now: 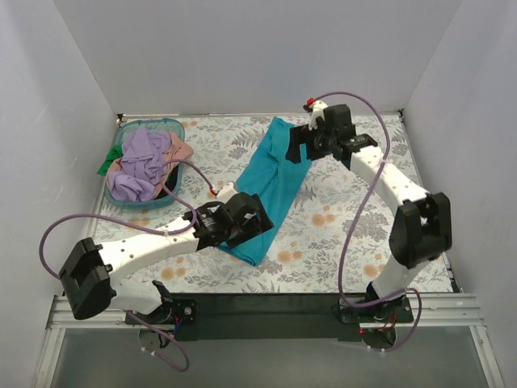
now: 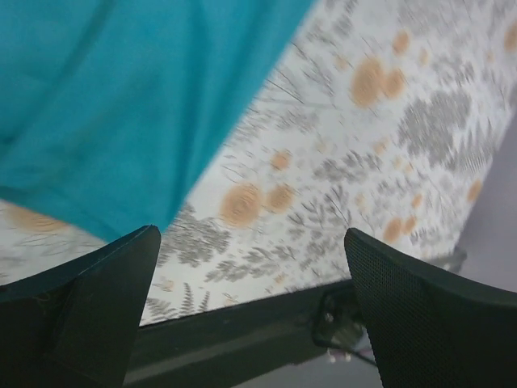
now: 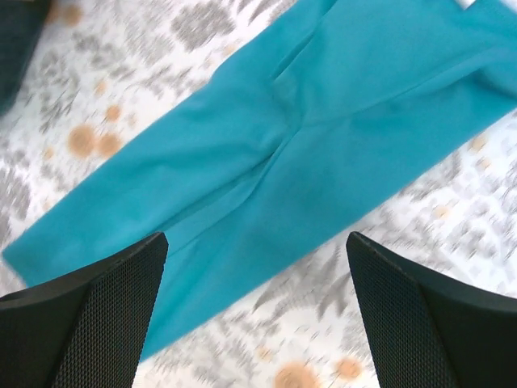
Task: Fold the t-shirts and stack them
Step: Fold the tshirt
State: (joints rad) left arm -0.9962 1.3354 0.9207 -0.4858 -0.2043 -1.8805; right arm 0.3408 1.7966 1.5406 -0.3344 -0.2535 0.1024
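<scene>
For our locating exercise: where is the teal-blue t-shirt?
Top view: the teal-blue t-shirt lies diagonally mid-table, right of the basket, left pincer at its near end, right pincer at its far end.

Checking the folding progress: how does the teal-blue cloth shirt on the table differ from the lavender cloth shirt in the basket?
The teal-blue cloth t-shirt lies flat as a long narrow strip; the lavender cloth t-shirt is a crumpled heap. The teal-blue one is alone on the floral table; the lavender one sits in the teal plastic basket with other clothes. Both are plain-coloured soft cloth.
</scene>
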